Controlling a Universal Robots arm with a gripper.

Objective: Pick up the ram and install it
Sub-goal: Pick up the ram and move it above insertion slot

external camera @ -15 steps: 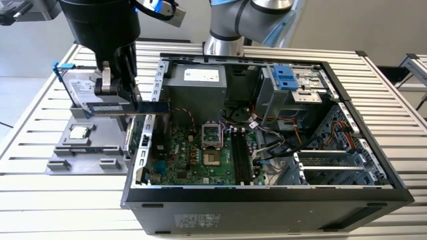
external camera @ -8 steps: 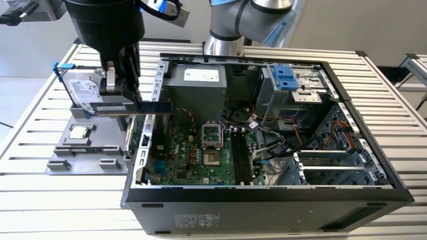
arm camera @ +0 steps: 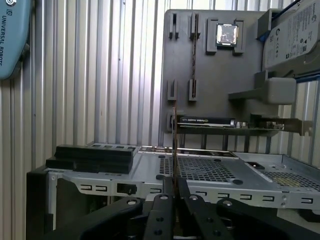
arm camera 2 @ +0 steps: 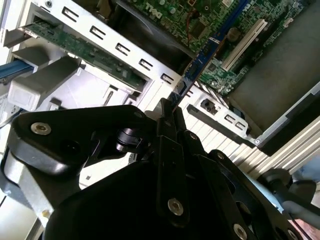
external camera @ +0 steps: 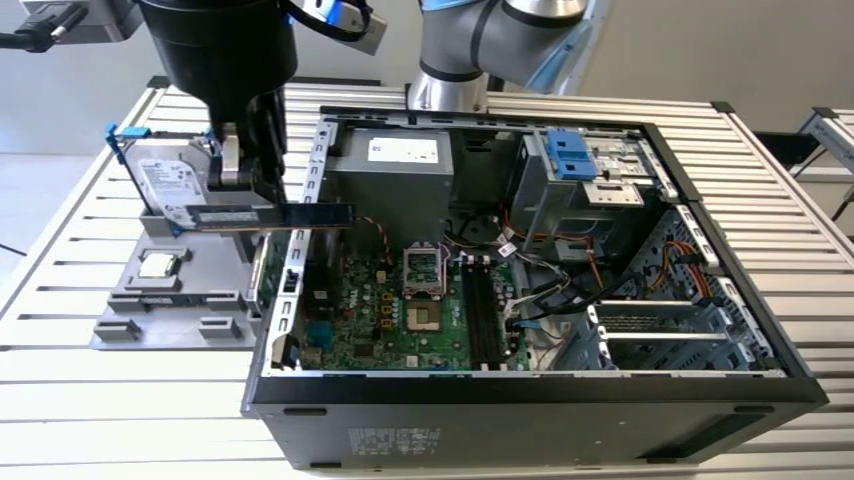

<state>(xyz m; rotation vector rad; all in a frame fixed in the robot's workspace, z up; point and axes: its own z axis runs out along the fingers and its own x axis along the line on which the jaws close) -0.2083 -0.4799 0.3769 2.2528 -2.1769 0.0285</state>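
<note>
Gripper (external camera: 258, 203) clamped on ram (external camera: 320, 214), jaws shut against its flat faces. Ram held level in the air, across the wall of the open computer case (external camera: 534, 388) at 9 o'clock in the exterior view. Seen edge-on in first wrist view (arm camera: 174, 145). Hard drive (external camera: 167, 180) at 10 o'clock of ram, processor (external camera: 159, 265) at 8 o'clock, both on gray tray (external camera: 120, 325).

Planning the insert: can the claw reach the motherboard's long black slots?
Probably yes: the claw grips the ram, the case lies open and the slots look bare, though cables lie close beside them.
</note>
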